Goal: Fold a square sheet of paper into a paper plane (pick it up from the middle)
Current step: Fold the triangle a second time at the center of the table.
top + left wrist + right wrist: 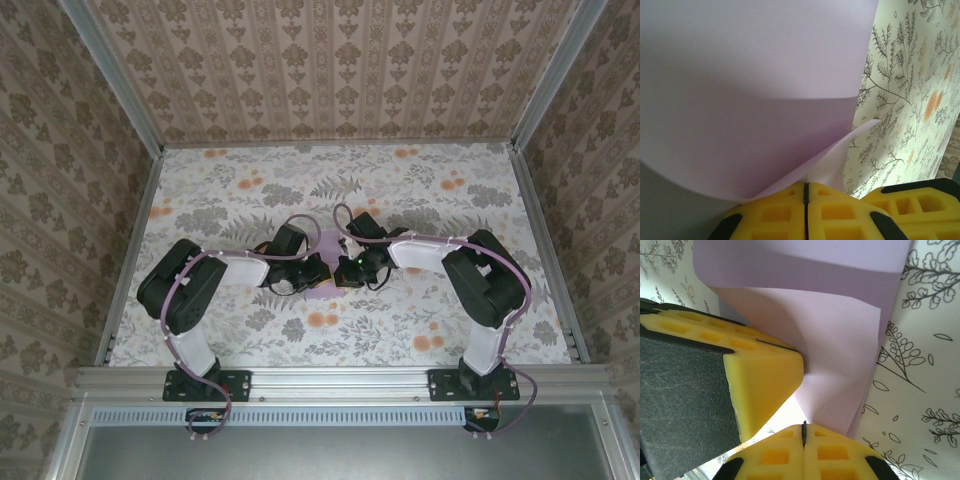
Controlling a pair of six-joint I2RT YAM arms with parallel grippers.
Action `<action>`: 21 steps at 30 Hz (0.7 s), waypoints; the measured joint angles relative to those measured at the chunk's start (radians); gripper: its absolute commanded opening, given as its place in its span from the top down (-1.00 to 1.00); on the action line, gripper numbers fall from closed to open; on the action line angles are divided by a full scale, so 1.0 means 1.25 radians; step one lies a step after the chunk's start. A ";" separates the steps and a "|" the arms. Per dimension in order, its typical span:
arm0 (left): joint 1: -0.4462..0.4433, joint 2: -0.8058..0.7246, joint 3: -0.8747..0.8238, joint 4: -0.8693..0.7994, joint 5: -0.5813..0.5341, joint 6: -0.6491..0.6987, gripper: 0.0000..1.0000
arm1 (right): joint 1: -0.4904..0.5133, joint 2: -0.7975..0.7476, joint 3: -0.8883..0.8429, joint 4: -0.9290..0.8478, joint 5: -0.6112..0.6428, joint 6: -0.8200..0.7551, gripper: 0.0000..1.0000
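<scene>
The square sheet of paper (322,291), lilac-purple, lies bent at the middle of the table between both grippers. In the left wrist view the sheet (750,100) curls up and over, and my left gripper (806,186) is shut on its lower edge. In the right wrist view my right gripper (803,426) is shut on a folded corner of the sheet (840,355). There the left gripper's yellow fingers (765,375) pinch the paper close beside mine. From above, the left gripper (305,275) and the right gripper (352,270) nearly touch. No paper plane shape is in view.
The table (400,190) has a floral cloth and patterned walls on three sides, with metal rails along its edges. The right gripper's yellow fingers (920,200) sit at the lower right of the left wrist view. Both arms bend inward from the near corners.
</scene>
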 measured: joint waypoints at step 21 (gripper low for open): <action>-0.001 -0.002 -0.005 0.006 -0.003 -0.010 0.88 | -0.011 -0.016 -0.051 -0.014 -0.013 -0.032 0.88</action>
